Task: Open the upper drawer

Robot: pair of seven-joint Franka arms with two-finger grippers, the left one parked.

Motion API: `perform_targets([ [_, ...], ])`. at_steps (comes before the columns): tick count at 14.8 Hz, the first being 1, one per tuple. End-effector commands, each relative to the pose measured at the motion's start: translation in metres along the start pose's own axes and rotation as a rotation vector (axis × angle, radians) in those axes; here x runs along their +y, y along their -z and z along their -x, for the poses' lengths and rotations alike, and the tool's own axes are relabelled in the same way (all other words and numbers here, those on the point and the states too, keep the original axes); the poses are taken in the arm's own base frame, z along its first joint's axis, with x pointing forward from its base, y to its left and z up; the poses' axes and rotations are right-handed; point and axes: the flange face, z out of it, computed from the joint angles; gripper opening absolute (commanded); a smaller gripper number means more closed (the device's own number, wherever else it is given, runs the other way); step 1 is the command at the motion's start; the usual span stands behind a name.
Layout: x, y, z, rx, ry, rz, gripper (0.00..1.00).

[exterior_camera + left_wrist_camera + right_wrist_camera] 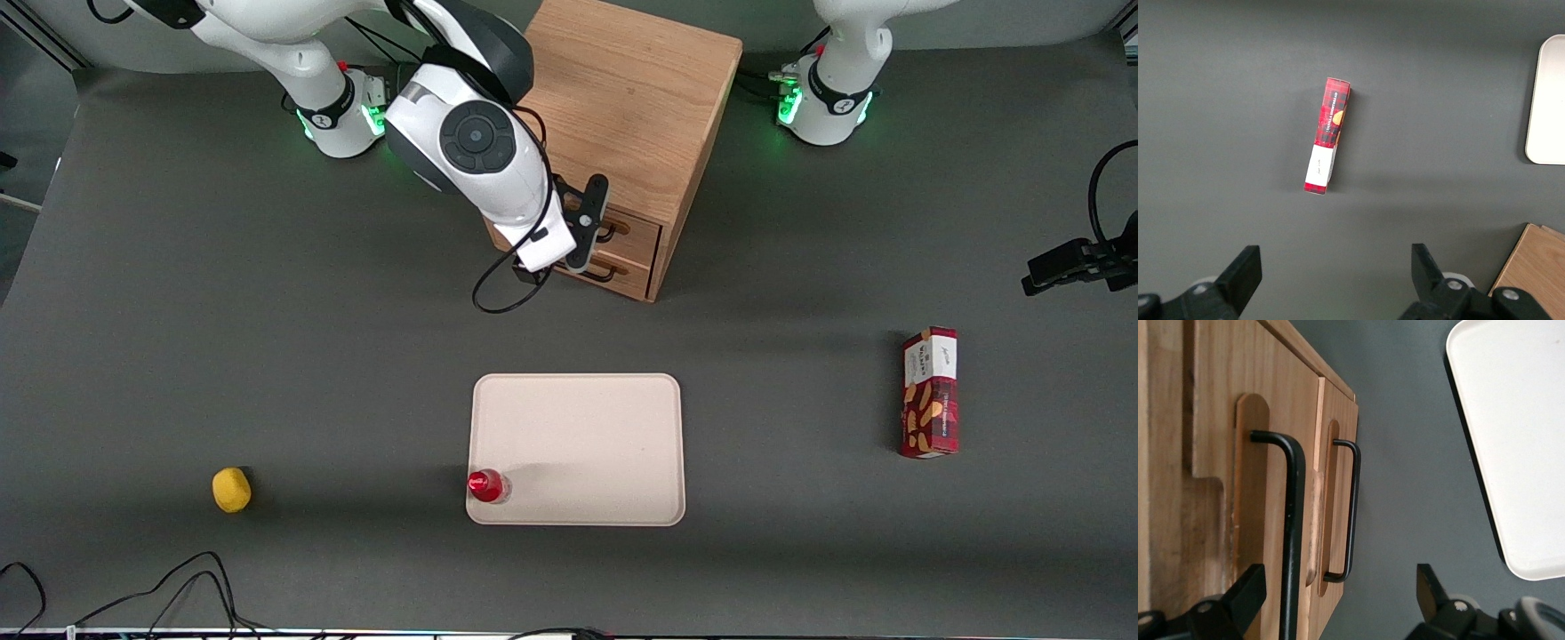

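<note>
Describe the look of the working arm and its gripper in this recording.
The right arm has glossy white shells with dark grey joint sections and a round dark cap bearing concentric rings. Its base glows green, and a black cable loops from the wrist. The gripper, in front of the upper drawer of the oak cabinet, is white with black fingers; these are spread apart.

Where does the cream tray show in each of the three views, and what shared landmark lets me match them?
Front view: tray lies flat on the table, nearer the camera than the cabinet, a red-capped bottle on its corner.
Left wrist view: only one edge of the tray shows.
Right wrist view: tray lies in front of the upper drawer, with the open gripper at the handle.
Shared landmark: the oak cabinet.
</note>
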Motion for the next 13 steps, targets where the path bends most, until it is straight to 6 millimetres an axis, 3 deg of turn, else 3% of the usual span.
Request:
perform_targets([
  [1, 0.003, -0.009, -0.005, 0.011, 0.026, 0.012, 1.00],
  [13, 0.021, -0.031, -0.001, -0.025, 0.035, 0.036, 1.00],
])
